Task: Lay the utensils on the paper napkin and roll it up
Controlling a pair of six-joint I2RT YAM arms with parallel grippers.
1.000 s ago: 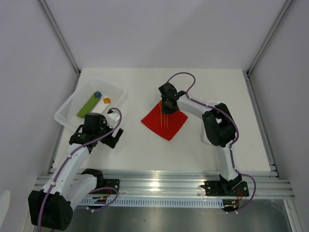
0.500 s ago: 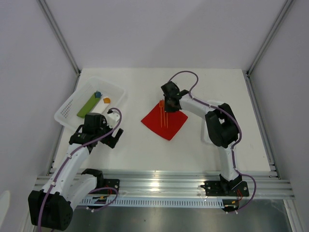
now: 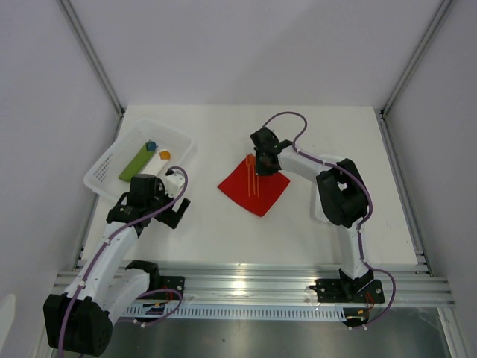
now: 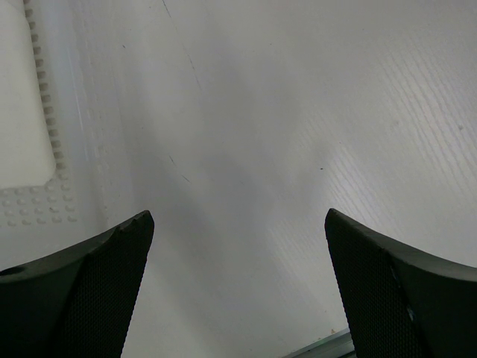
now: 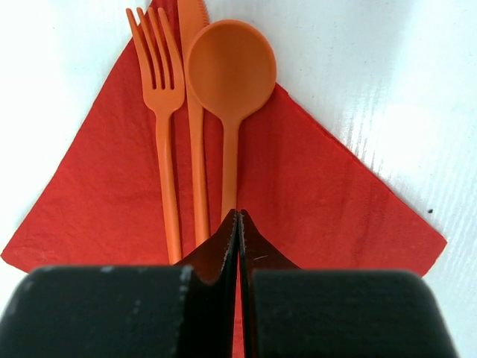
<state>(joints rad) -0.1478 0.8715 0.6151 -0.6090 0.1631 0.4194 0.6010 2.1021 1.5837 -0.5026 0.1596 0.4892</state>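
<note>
The table (image 4: pixel 298 112) under me is white, with a fine wood-like grain and hairline scratches. At mid-table lies the napkin (image 5: pixel 320 194), a flat square of thin, bright red paper turned corner-on like a diamond. The utensils (image 3: pixel 254 179) rest on it side by side along its near-far diagonal. They are slender, smooth orange plastic, with the knife (image 5: pixel 197 149) between the fork (image 5: pixel 160 74) and the round-bowled spoon (image 5: pixel 231 67). Their heads overrun one corner onto bare table. At far left stands a white plastic tray (image 3: pixel 104 165) with a perforated wall. It holds a flat green bar (image 3: pixel 134 165), a small orange block (image 3: pixel 165 155) and a blue block (image 3: pixel 151 145).

My left gripper (image 4: pixel 238 224) hangs over bare table near the tray, jaws spread wide, its mesh-textured black pads (image 4: pixel 104 283) gripping nothing. My right gripper (image 5: pixel 238 220) is over the napkin, clenched, fingers (image 5: pixel 216 261) pressed flat together and tip partway along the spoon's handle. It is not pinching that handle.
</note>
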